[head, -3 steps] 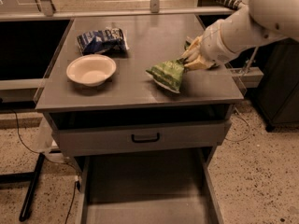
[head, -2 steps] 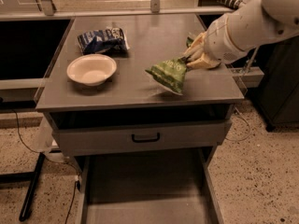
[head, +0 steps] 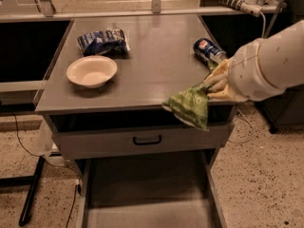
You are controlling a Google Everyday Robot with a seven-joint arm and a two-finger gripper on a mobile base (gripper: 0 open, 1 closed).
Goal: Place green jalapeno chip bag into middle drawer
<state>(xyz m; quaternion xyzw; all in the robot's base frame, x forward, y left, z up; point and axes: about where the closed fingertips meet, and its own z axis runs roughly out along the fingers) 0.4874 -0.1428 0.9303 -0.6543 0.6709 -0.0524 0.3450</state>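
Observation:
The green jalapeno chip bag (head: pixel 188 106) hangs in the air at the front right corner of the grey counter, its lower end in front of the counter's front edge. My gripper (head: pixel 212 85) is shut on the bag's right end, with the white arm reaching in from the right. The middle drawer (head: pixel 147 191) is pulled out below, a grey tray with low side walls and a bare floor. The bag is above and slightly right of the drawer's back end.
A white bowl (head: pixel 91 71) and a blue-and-white chip bag (head: pixel 102 40) lie on the left of the grey counter (head: pixel 152 56). A dark can (head: pixel 207 49) lies on its side at the right edge. A closed drawer front with a black handle (head: pixel 147 140) sits above the open tray.
The arm has carried the green bag from above the counter's right part forward, past the front edge. The dark can behind the arm has come into view.

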